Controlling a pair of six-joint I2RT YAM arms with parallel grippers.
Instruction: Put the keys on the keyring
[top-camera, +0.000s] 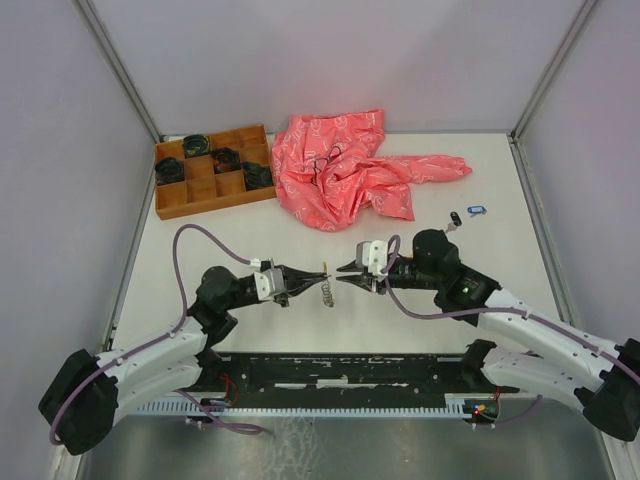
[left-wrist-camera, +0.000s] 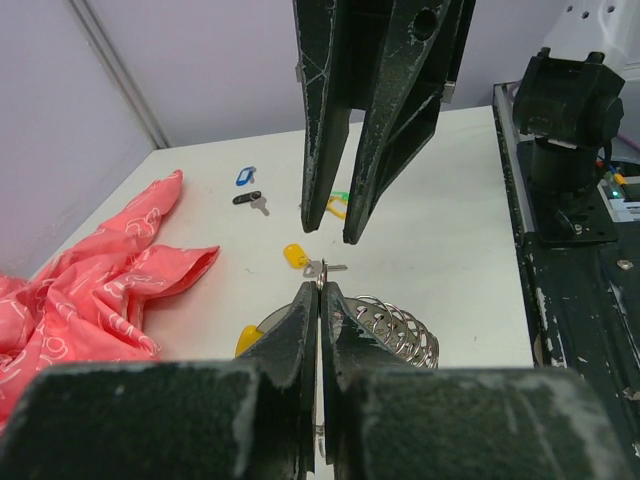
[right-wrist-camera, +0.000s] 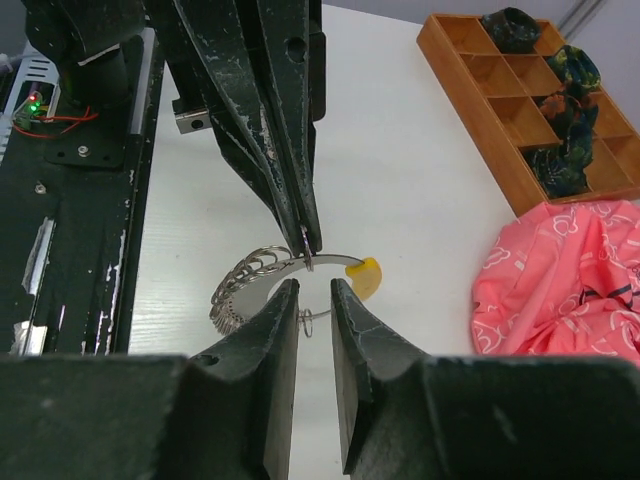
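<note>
The keyring (left-wrist-camera: 395, 325), silvery coils with a yellow segment (left-wrist-camera: 250, 338), is held well above the table between both arms (top-camera: 326, 287). My left gripper (left-wrist-camera: 320, 288) is shut on its band; this shows in the right wrist view (right-wrist-camera: 308, 245). My right gripper (right-wrist-camera: 315, 290) is open, facing it, with nothing between its fingers. A yellow-tag key (left-wrist-camera: 297, 257) lies on the table beyond the left fingertips. A green-tag key (left-wrist-camera: 338, 199) shows behind the right fingers. The black-tag key (top-camera: 455, 217) and the blue-tag key (top-camera: 476, 210) lie at the far right.
A pink cloth (top-camera: 350, 168) lies crumpled at the back centre. A wooden compartment tray (top-camera: 205, 192) with dark coiled bundles stands at the back left. A black rail (top-camera: 340, 370) runs along the near edge between the arm bases.
</note>
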